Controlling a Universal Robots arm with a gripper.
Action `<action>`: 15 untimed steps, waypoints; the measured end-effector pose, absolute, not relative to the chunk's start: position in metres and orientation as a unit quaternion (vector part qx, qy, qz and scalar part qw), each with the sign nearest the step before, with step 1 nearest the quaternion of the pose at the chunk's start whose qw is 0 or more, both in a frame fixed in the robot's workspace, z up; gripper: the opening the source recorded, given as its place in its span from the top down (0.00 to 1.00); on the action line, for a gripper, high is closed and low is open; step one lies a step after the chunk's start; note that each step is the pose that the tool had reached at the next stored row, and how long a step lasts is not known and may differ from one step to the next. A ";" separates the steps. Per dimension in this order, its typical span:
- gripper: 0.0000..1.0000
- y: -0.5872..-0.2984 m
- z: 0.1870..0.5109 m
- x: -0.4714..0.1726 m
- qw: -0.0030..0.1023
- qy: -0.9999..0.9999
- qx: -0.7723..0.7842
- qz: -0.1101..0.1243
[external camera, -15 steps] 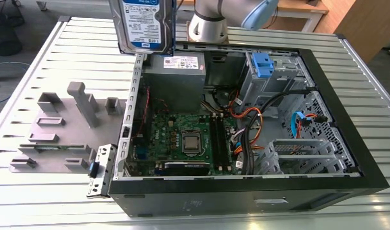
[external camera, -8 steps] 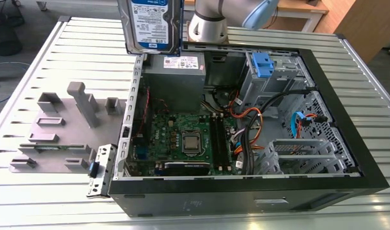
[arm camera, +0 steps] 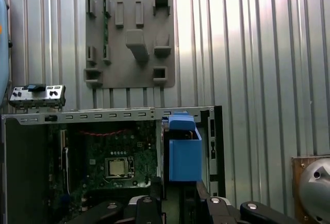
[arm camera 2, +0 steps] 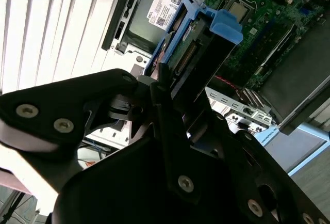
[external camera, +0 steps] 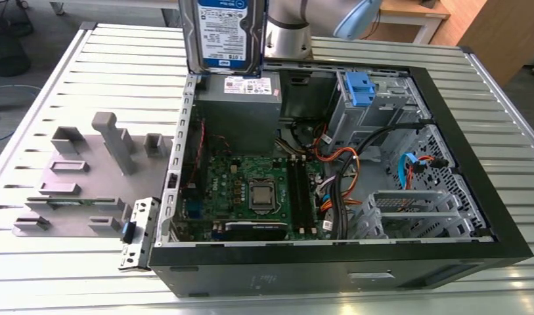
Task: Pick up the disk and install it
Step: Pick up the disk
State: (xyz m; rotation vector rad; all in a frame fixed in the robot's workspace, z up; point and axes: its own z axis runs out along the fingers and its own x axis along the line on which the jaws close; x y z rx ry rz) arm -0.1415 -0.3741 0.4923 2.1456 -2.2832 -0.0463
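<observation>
The disk (external camera: 230, 33) is up, not yet installed.
The slatted table (external camera: 127, 72) carries the open computer case (external camera: 337, 269), which lies below the fingers (arm camera 2: 164, 92), its grey power supply (external camera: 240, 108) just under them. We see the disk clamped upright between the fingers, blue end pointing away from them toward the case. Pick-up looks done to us; seating it in a bay is what remains.
</observation>
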 end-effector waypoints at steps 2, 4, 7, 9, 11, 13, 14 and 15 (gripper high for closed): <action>0.65 -0.374 0.492 -0.136 0.004 -0.729 0.685 -0.015; 0.65 -0.374 0.492 -0.131 0.004 -0.729 0.685 -0.015; 0.65 -0.374 0.492 -0.124 0.004 -0.729 0.685 -0.015; 0.65 -0.374 0.492 -0.119 0.004 -0.729 0.685 -0.015; 0.65 -0.374 0.492 -0.115 0.004 -0.729 0.685 -0.015; 0.65 -0.374 0.492 -0.110 0.004 -0.729 0.685 -0.015; 0.65 -0.374 0.492 -0.108 0.004 -0.729 0.685 -0.015; 0.65 -0.374 0.492 -0.106 0.004 -0.729 0.685 -0.015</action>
